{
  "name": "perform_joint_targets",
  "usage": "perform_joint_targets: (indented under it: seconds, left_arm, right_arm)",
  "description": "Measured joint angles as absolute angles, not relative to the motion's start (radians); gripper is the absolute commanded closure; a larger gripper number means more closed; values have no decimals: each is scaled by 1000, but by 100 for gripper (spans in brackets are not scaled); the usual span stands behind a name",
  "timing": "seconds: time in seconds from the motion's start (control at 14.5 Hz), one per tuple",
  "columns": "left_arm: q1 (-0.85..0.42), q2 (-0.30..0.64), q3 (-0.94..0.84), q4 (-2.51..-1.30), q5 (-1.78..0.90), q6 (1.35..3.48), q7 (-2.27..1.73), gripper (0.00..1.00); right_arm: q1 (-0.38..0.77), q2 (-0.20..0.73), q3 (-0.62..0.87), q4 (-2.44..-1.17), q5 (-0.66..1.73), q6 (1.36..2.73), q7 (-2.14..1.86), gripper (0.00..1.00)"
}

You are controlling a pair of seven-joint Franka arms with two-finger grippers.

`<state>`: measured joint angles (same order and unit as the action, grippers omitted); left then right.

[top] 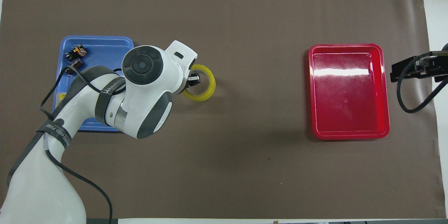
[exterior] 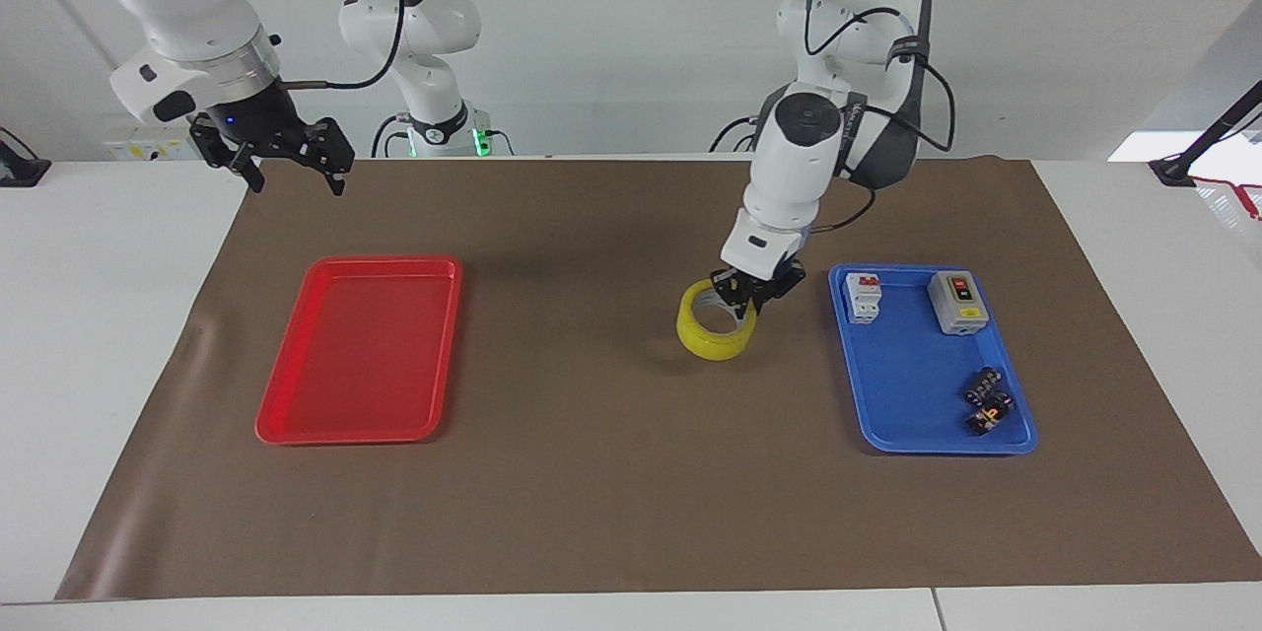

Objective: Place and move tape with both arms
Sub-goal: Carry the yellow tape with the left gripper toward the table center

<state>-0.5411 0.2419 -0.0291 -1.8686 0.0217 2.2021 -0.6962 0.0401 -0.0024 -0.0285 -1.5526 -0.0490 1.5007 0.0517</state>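
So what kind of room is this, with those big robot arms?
Probably a robot lab: white robot arms, one holding a tape roll, stand at a table covered in brown paper with a red tray and blue tray.

Both arms are glossy white with rounded joints. The left arm [top: 140,91] has dark grey round caps, a black lettered band and loose black cables. The right arm [exterior: 187,10] ends in a silver ring, with black fingers [exterior: 335,179].

White wall [exterior: 611,20], white table [exterior: 99,315] (brown mat [exterior: 611,473] on top)
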Motion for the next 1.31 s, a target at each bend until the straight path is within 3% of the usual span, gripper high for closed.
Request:
perform_joint_targets:
  seconds: [0.41,0.76,0.83,0.89,0.96,1.31]
  left_arm:
    - [-636,342,-29,-1870,115,2268,-832,100]
    - [-638,362,-26,-1867,118,2281,-838,100]
    - [-638,362,-25,-1867,118,2281,-838,63]
    - [-638,362,-25,-1867,118,2281,-838,15]
    - [-638,362,-25,-1866,118,2282,-838,0]
    - [-632,326,-20,-1858,118,2275,-839,0]
  right_arm:
    - [40,-2,-29,-1553,-49,1501,52,0]
    - [40,-2,-29,-1553,-49,1501,52,0]
    - [40,-2,-29,-1553,-49,1501,52,0]
    - [40,-2,-29,-1553,-49,1501,52,0]
    - [40,-2,-29,-1553,-49,1501,52,0]
    - [40,-2,-29,-1553,-49,1501,52,0]
